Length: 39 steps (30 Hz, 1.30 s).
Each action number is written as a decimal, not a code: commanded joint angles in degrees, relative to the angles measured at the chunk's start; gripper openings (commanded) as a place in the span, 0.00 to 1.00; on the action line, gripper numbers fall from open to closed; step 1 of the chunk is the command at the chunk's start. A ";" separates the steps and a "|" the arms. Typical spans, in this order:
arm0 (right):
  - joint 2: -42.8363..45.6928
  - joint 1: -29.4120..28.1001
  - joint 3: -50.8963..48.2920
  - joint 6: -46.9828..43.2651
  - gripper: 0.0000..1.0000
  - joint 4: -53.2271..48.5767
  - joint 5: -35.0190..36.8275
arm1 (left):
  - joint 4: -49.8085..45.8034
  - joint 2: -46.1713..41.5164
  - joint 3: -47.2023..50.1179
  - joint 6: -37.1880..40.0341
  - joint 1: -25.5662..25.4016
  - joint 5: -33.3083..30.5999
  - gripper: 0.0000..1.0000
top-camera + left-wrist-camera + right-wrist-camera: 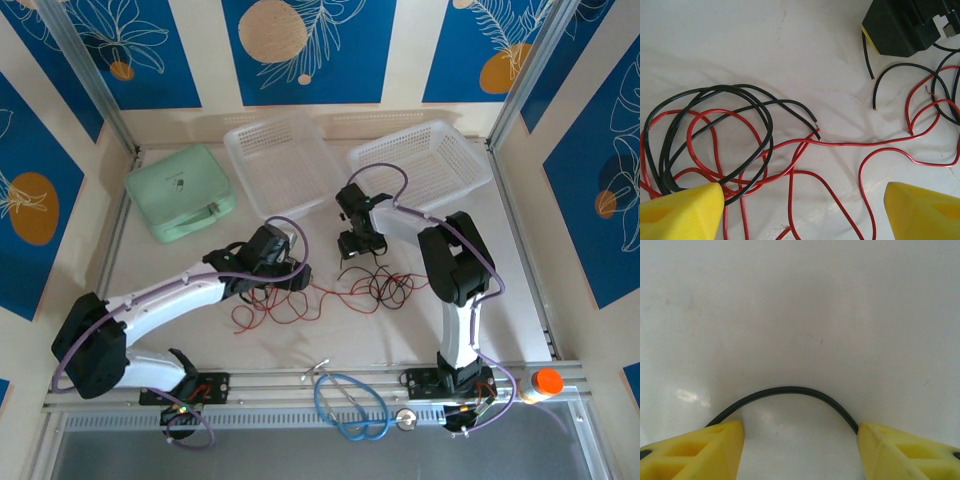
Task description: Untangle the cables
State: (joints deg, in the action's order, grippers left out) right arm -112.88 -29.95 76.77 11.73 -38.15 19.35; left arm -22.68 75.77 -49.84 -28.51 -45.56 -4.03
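Left wrist: my left jaws gape over the cables [771,140] on the counter [765,45]; right jaws, open, straddle a black wire [790,388]. Pinching several strands together could tighten the tangle.

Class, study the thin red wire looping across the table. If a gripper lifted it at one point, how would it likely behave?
Probably floppy: the red wire lies in loose curls, so it should drape from the pinch. Likely light, being so thin. It may drag the black wire along, since their loops cross.
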 commanded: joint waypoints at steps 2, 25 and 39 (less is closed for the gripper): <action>-1.19 0.07 0.75 -0.57 0.62 -0.89 0.65 | -2.02 -1.96 0.71 -0.75 -0.40 -1.30 0.83; 8.76 1.14 -3.60 4.41 0.60 -11.46 3.53 | -0.17 -1.62 0.71 -0.38 -0.39 0.69 0.83; -0.94 3.15 -2.01 3.47 0.35 -7.42 1.99 | -1.25 -2.11 0.38 0.21 -0.39 -0.36 0.83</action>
State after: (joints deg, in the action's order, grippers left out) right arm -110.93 -27.53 74.35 14.87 -47.55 21.04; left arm -23.16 74.70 -49.71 -28.62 -45.56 -4.49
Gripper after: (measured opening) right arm 0.377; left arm 0.834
